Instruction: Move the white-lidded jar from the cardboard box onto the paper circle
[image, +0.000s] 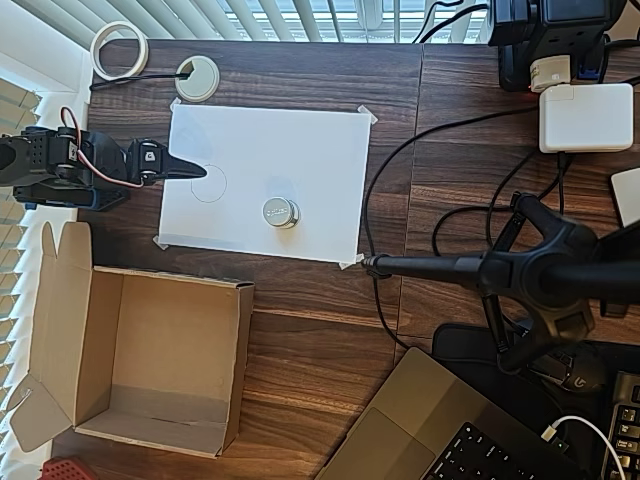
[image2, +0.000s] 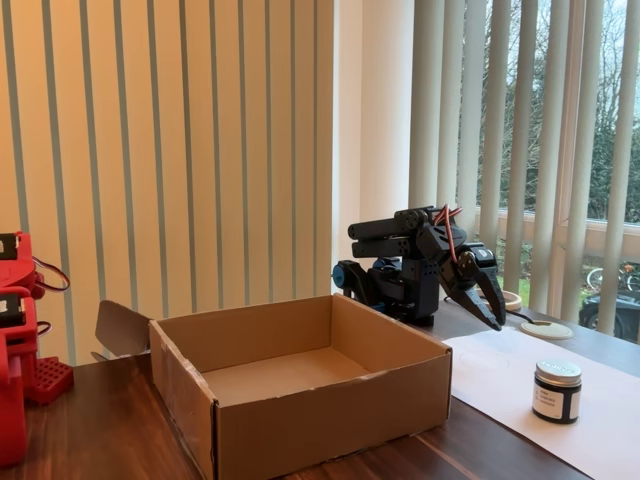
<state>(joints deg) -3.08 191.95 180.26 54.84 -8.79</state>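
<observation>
Pincer hovering shut and empty over the white paper's left edge; white-lidded jar standing on the paper, apart from cardboard box on worktop

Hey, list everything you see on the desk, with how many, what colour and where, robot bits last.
jar: one, dark with silvery lid, upright on the paper, right of the circle
paper: one white sheet, taped at its corners, desk centre
circle: one pencil outline on the paper's left part
box: one, brown cardboard, open and empty, below the paper in the overhead view
grommet: one, white, above the paper
tape roll: one, white, top left
charger: one, white, right
stand: one, black, right
laptop: one, dark, bottom
arm: one, black, left of the paper
pincer: one, black, over the paper's left edge, holding nothing
</observation>
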